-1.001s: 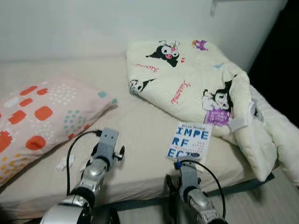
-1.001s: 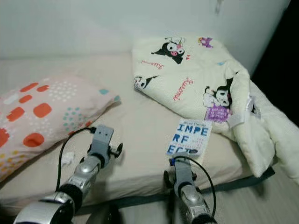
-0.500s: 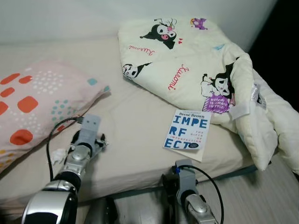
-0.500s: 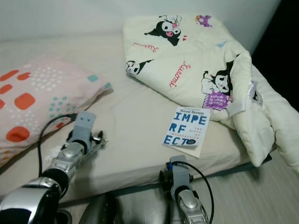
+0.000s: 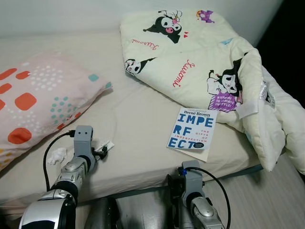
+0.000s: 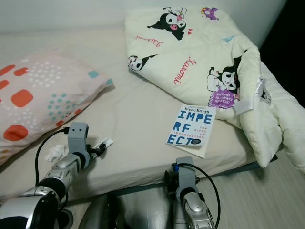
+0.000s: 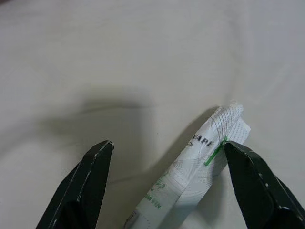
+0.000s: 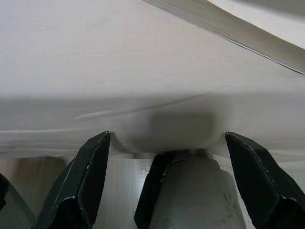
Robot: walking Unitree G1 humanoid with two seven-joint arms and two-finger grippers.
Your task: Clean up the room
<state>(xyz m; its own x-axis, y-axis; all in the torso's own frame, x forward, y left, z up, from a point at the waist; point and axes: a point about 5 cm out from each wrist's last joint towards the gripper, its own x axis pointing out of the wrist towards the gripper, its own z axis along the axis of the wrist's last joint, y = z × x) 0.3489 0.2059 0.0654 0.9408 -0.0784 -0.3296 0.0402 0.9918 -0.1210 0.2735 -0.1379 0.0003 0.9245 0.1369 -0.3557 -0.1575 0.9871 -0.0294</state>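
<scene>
Bed [image 5: 143,119] w/ pillow [image 5: 38,102], blanket [image 5: 200,62], book [image 5: 192,129], wrapper [image 5: 104,145], tissue [image 5: 57,155].

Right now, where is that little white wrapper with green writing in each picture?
Left eye view: wrapper on the sheet, just ahead of the left gripper.
Right eye view: wrapper, same spot.
Left wrist view: wrapper between the open fingers.
Right wrist view: not there.
Shared landmark: the beige sheet.

Home bedroom, bed [image 5: 143,119] with patterned pillow [image 5: 38,105], cartoon-print quilt [image 5: 200,62], book [image 5: 192,129] on the sheet
</scene>
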